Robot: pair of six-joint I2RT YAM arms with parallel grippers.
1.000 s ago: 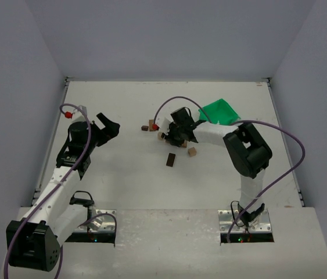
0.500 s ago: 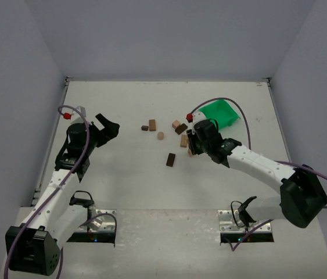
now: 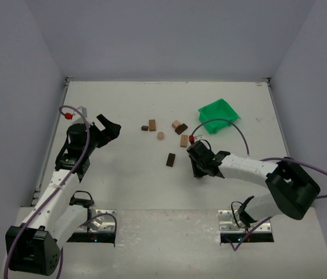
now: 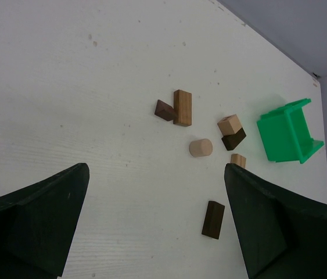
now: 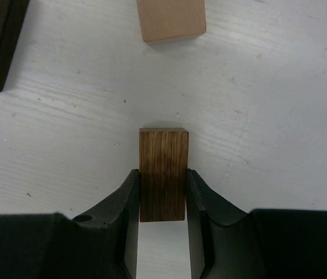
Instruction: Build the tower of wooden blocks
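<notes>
Small wooden blocks lie loose on the white table; none is stacked. They include a tan rectangle, a small dark piece, a short cylinder, a tan cube touching a dark block, a tan block and a dark rectangle. My right gripper is low over the table, shut on a brown rectangular block that juts out beyond the fingertips. The tan block lies just ahead of it. My left gripper is open and empty, left of the blocks.
A green plastic bin stands at the back right and also shows in the left wrist view. The table's walls rise at the back and on both sides. The right arm's cable loops over the table near the bin.
My right arm has pulled back from the cluster of blocks toward the near side and now sits right of the dark rectangle. The left arm has not moved.
</notes>
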